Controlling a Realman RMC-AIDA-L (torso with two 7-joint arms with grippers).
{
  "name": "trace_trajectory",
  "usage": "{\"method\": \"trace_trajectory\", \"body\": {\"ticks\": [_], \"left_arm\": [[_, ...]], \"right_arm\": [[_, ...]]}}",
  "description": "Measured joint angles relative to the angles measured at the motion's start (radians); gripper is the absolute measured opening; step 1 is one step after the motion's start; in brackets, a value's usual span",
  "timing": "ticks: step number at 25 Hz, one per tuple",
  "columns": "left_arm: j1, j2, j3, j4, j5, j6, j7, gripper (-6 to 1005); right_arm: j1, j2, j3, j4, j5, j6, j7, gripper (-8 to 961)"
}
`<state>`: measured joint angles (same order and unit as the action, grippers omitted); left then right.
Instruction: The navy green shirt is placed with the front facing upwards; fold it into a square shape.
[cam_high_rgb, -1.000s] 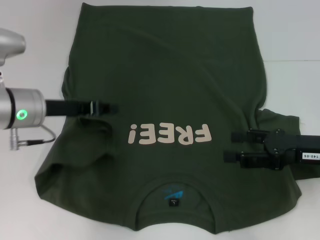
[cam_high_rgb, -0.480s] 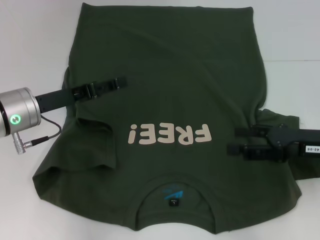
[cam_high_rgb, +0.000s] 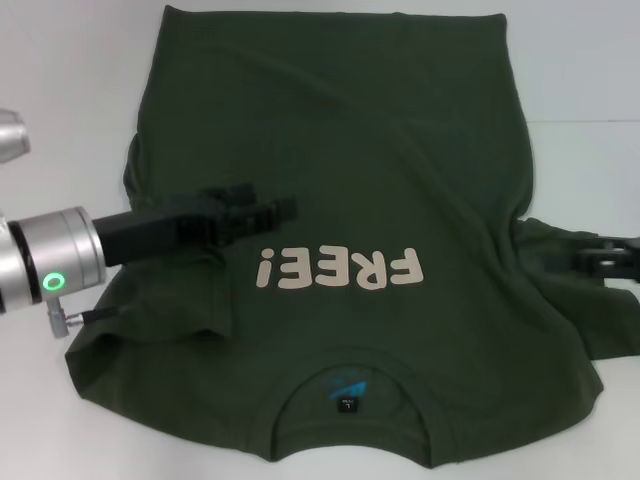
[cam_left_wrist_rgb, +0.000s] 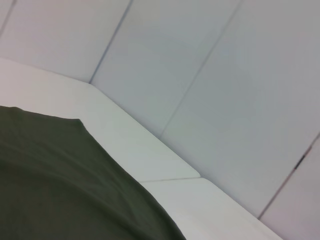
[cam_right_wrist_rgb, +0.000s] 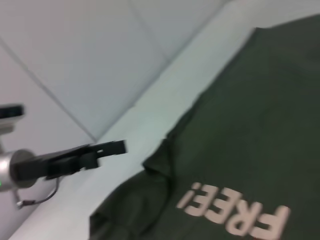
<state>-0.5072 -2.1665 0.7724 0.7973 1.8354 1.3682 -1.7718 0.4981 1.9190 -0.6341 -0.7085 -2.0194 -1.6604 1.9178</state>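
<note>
The navy green shirt (cam_high_rgb: 340, 150) lies flat on the white table, front up, with cream "FREE!" lettering (cam_high_rgb: 340, 270) and a blue neck label (cam_high_rgb: 345, 390) at the near edge. My left gripper (cam_high_rgb: 285, 208) reaches in from the left and hangs over the chest, just left of the lettering. It also shows in the right wrist view (cam_right_wrist_rgb: 117, 147). My right gripper (cam_high_rgb: 598, 258) is at the far right edge, over the right sleeve, mostly out of view. The shirt also shows in the left wrist view (cam_left_wrist_rgb: 60, 180) and the right wrist view (cam_right_wrist_rgb: 260, 125).
The white table (cam_high_rgb: 60, 60) shows bare surface on both sides of the shirt. The right sleeve (cam_high_rgb: 565, 240) sticks out to the right. The left sleeve (cam_high_rgb: 130, 330) lies bunched against the body. A pale panelled wall (cam_left_wrist_rgb: 210, 75) stands behind the table.
My left gripper has moved right and nearer, from the shirt's left side to beside the lettering. My right gripper has drawn back to the right, off the chest to the picture's edge.
</note>
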Motion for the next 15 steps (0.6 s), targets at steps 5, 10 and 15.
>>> {"method": "trace_trajectory", "body": {"ticks": [5,10,15], "left_arm": [[-0.003,0.0,0.011,-0.023,-0.001,0.02,0.083,861],[0.0,0.0,0.064,-0.047,0.021,0.047,0.229,861],[0.009,-0.003,0.11,-0.05,0.048,0.06,0.306,861]], "right_arm": [[-0.02,-0.068,0.023,-0.005,-0.03,0.0,0.113,854],[-0.021,-0.087,0.107,-0.043,-0.171,0.0,0.189,850],[-0.023,-0.085,0.158,-0.056,-0.274,0.024,0.245,846]]}}
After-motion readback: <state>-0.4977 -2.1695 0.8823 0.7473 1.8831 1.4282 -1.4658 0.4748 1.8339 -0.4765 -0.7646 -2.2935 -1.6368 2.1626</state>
